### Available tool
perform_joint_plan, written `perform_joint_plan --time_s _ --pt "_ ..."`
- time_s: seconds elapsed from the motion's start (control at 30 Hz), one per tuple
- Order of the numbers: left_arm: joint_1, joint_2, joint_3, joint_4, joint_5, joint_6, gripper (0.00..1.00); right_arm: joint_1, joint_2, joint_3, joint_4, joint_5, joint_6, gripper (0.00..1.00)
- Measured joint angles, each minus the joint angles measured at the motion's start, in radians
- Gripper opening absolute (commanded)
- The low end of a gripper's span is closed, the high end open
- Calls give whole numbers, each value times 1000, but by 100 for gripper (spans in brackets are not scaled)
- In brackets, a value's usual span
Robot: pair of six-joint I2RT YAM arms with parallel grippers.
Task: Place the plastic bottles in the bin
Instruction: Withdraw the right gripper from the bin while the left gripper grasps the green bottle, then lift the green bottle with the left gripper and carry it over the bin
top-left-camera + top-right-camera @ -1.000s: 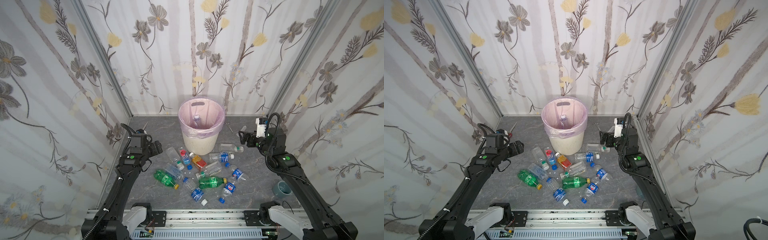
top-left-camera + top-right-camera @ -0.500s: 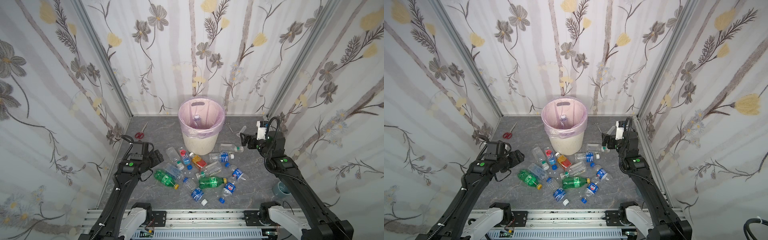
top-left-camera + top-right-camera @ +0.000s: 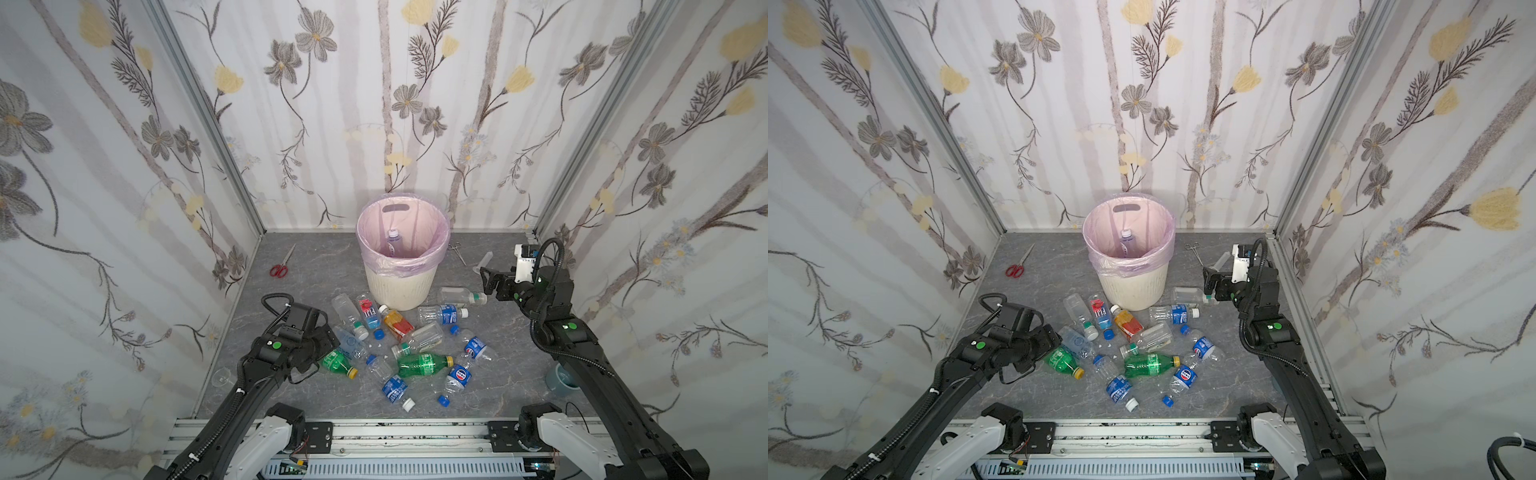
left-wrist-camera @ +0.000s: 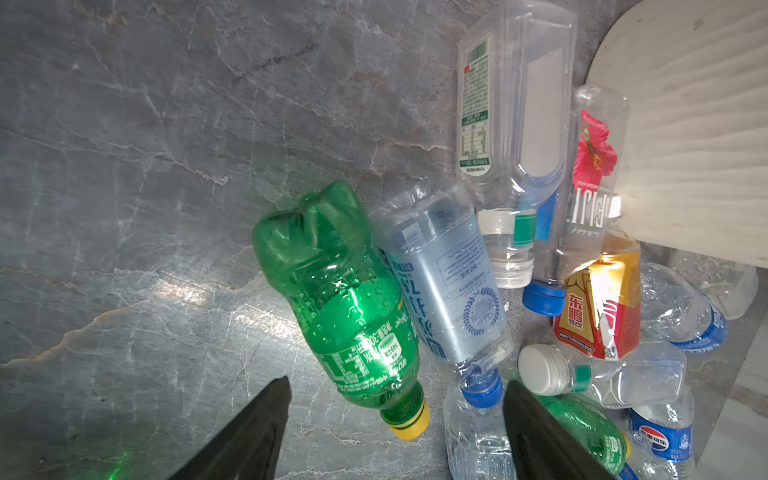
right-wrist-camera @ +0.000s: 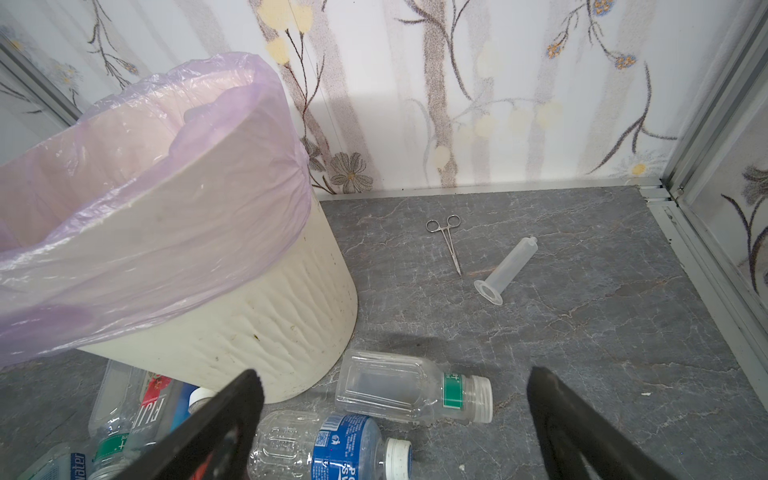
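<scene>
On the grey floor point(image 3: 316, 266), close to the back wall, stands the bin point(image 3: 401, 286), with a pink bag point(image 3: 374, 232) folded over its rim; one bottle with a white cap point(image 3: 393, 241) stands up inside it; the other plastic bottles point(image 3: 422, 337) lie in a messy heap on the floor just in front of the bin. The left gripper point(image 4: 395, 382) hangs low over the left edge of the heap; its two fingers are apart, one on each side of the yellow-capped end of a green bottle point(image 4: 340, 303), with gaps showing; it holds nothing. The right gripper point(image 5: 395, 374) is spread very wide above a clear bottle with a green band point(image 5: 399, 388) lying just beside the bin; it holds nothing either. Red scissors point(image 3: 279, 270) lie well off to the left; a clear tube point(image 5: 505, 270) lies behind the right gripper's bottle.
</scene>
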Motion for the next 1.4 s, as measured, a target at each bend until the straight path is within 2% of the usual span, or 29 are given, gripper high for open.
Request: perform_joint_plan --time_s 0.23,0.43,0.9,1.13,1.4 --pt "-41 -5 -71 17 -27 -111 82 0 -13 -1 24 -3 0 100" --pt "-62 2 -120 54 -29 -159 82 -3 -21 -3 26 -3 7 100" --pt "-74 85 -177 176 -34 -184 79 -2 -32 -7 26 -3 7 100" --pt "-77 63 -254 208 -30 -201 72 -3 -32 -7 26 -2 8 100" --pt "-115 68 -285 219 -46 -220 70 -3 -29 -7 28 -3 14 100"
